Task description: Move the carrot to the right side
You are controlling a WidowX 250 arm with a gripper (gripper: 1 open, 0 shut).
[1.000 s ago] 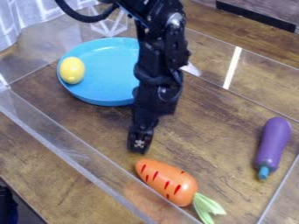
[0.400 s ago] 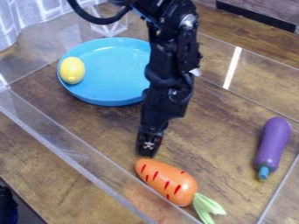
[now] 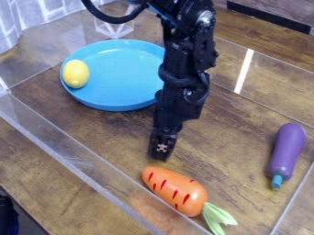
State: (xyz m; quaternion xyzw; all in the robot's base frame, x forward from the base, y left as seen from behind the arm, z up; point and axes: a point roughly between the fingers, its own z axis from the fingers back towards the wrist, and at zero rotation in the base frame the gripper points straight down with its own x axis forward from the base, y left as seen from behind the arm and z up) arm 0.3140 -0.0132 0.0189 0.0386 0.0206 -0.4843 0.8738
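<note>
Lying on the desk (image 3: 230, 138) near the clear wall (image 3: 76, 154) at its lower edge, the carrot (image 3: 177, 190) shows red short stripes on its orange body, and its green leaves (image 3: 218, 218) point toward the bottom right corner of the view. Its narrow end faces the arm, and that is the end nearest the fingers (image 3: 160, 152), which hang just beside it, pointing down. They are released, with nothing in their grip; the view from this side is poor, so how wide the gap between them is I cannot quite tell. Holding them open and low makes sense as preparation for a grasp, I judge, since they could straddle the body after a short shift toward it.

Farther out, the purple eggplant (image 3: 285, 151) lies near the right edge of the view, well apart from the carrot, its blue-green tip (image 3: 277, 182) toward the bottom. It probably marks the sort of side the carrot should go to, and it would need to be avoided when setting down. On the far side of the arm (image 3: 185, 69) sits the blue bowl (image 3: 113, 73), with the yellow lemon (image 3: 76, 73) at its left rim; neither has a part in this job. The task looks to be at the approach stage: the carrot is ungrasped, and a grip around its middle would likely balance it better than one on the leaves.
</note>
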